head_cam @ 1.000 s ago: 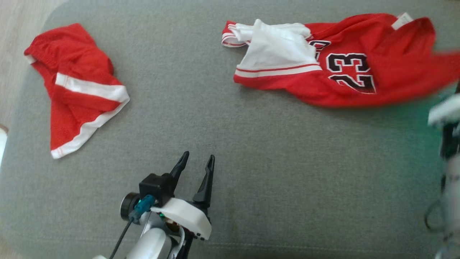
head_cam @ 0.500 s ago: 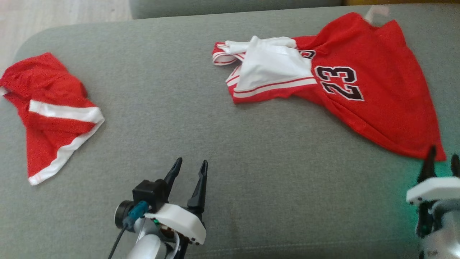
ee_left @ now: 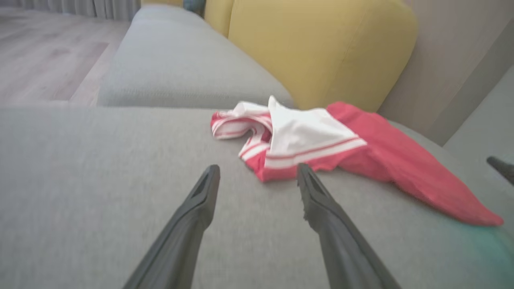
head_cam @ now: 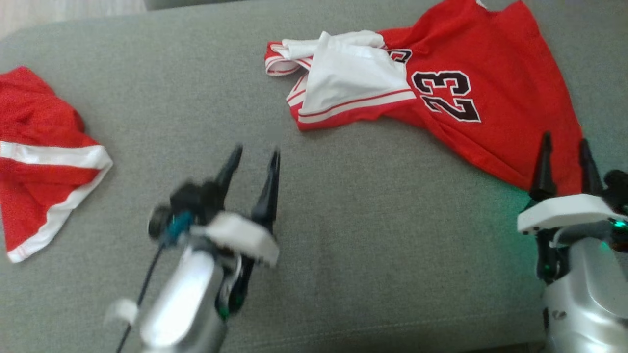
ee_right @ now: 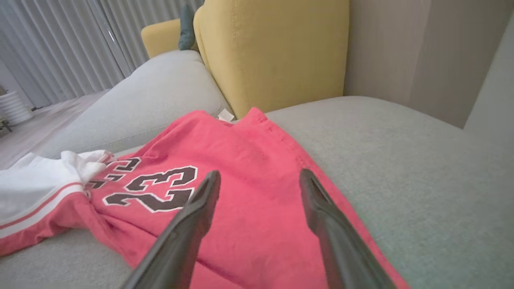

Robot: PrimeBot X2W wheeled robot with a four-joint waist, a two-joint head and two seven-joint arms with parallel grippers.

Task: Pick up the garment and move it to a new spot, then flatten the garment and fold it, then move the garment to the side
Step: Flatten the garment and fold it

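The garment (head_cam: pixel 490 98), a red jersey with a black "23" and white striped trim, lies partly spread on the grey sofa seat (head_cam: pixel 343 235) at the upper right; its white part is bunched and folded over at its left end. In the right wrist view the garment (ee_right: pixel 241 180) lies under my fingers. My right gripper (head_cam: pixel 564 162) stands open at the jersey's near right corner, holding nothing. My left gripper (head_cam: pixel 254 166) is open over bare cushion, short of the jersey's white hem (ee_left: pixel 305 148), seen ahead of it in the left wrist view.
A second red garment with white bands (head_cam: pixel 39 162) lies crumpled at the seat's left edge. Yellow cushions (ee_right: pixel 273 52) and a grey sofa arm (ee_left: pixel 180 68) stand behind the jersey. Wooden floor (ee_left: pixel 44 60) lies beyond the sofa's left end.
My right gripper has let go of the jersey, which now lies spread on the seat, and stands open at its corner. My left gripper has advanced toward the jersey. The head camera has shifted.
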